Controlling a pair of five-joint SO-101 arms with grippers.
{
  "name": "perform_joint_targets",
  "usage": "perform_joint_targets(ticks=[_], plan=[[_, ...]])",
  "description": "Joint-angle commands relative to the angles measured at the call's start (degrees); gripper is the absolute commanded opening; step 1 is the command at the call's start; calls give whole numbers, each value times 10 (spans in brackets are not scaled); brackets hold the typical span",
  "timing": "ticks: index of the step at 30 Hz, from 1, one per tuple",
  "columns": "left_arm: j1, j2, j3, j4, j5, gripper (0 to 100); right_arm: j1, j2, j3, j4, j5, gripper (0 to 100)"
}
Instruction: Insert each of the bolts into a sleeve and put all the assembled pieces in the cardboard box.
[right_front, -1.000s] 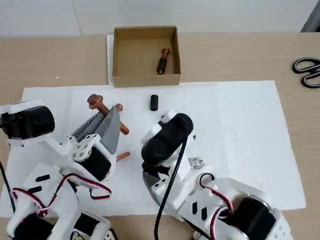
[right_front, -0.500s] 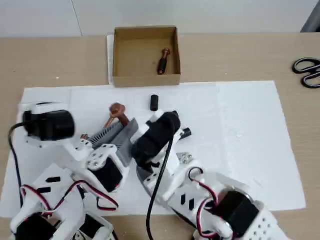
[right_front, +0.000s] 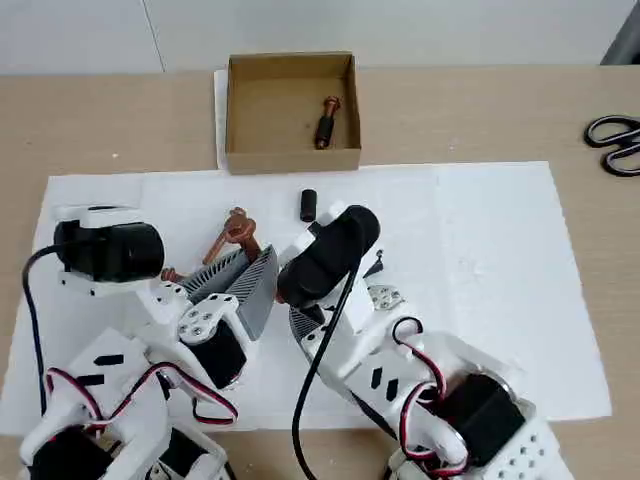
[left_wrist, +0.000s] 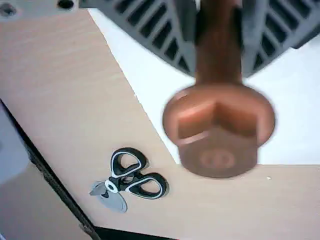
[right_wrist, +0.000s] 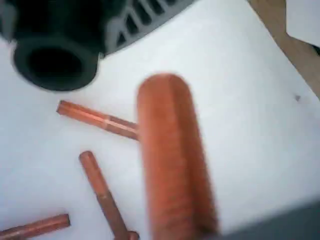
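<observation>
White paper (right_front: 480, 250); bolt (left_wrist: 218, 125), sleeve (right_wrist: 55, 60) (both gripped)

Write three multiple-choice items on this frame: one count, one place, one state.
1. How many sleeved bolts lie in the brown cardboard box?
A none
B one
C three

2. Where are the black-handled metal scissors?
A on the bare wooden table
B inside the box
C in a gripper's jaws

3. What do the left gripper's jaws hold?
A a copper-coloured metal bolt
B the scissors
C nothing

Key:
1 B, a single one lies inside.
2 A, they rest directly on the wood.
3 A, the left wrist view shows the jaws clamped on the bolt's shank.
</observation>
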Motion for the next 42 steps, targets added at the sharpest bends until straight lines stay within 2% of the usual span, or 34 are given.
perform_joint_targets(ticks=[1,6,12,38,42], plan=[[4,-1,-19,-2,-6,5,5,-6,-28,-15,6,4],[4,-4,8,-12,-6,5,1,-6,-43,-11,8,3],[4,-1,20,-38,-6,5,-52,-6,-60,-9,5,3],[4,-1,21,-34,-6,5,-36,-41,-78,9,9,3],[40,-3,31,-29,-5,5,-36,-38,-78,-31,22,3]])
